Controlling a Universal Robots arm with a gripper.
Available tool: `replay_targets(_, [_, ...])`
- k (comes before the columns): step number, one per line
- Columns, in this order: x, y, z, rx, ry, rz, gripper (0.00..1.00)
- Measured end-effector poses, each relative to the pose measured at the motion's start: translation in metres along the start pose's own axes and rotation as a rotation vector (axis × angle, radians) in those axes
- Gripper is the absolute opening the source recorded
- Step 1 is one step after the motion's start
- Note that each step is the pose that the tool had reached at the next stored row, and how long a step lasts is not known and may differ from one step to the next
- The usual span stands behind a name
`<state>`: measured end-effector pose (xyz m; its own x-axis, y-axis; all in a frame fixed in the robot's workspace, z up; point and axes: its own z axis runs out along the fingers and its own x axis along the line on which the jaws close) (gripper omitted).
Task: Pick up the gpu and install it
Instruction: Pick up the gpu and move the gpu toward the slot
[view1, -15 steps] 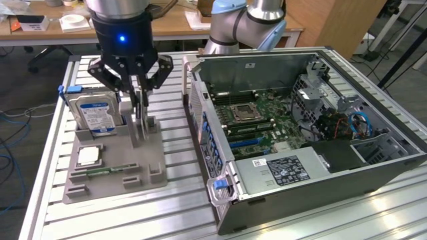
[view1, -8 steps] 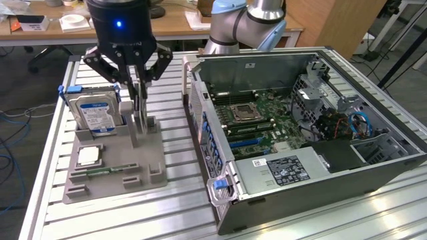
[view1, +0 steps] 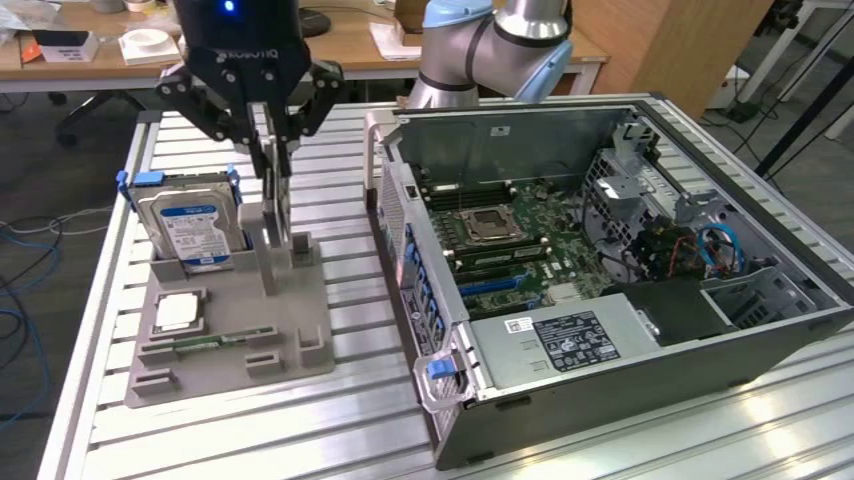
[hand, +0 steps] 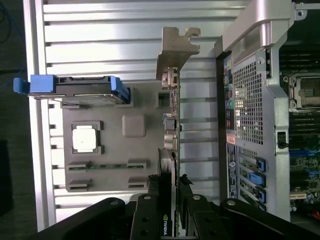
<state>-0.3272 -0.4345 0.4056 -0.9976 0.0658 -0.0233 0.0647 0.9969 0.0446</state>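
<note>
While partway closed, the tool (view1: 267, 148) clamps the gpu (view1: 272, 228) (standing on edge) at the grey holder (view1: 230, 352)

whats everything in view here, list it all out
gpu: 1, dark with silvery bracket, on edge over the grey holder, gripped
hard drive: 1, silver, blue label and caddy, upright in the holder
processor chip: 1, silvery, flat in a holder pocket
memory stick: 1, green, in a holder slot
holder: 1, grey, on the table
computer case: 1, dark, open, on the exterior view's right
motherboard: 1, green, inside the case
table: 1, slotted aluminium
arm: 1, grey and blue, behind the case
gripper: 1, black, shut on the gpu
</note>
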Motion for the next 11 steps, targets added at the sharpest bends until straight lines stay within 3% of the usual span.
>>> replay_targets(3, [-0.0001, 0.0002, -0.0048, -0.0001, 0.0, -0.001, 0.26])
replay_targets(11, [-0.0001, 0.0002, -0.0049, -0.0002, 0.0, -0.001, 0.26])
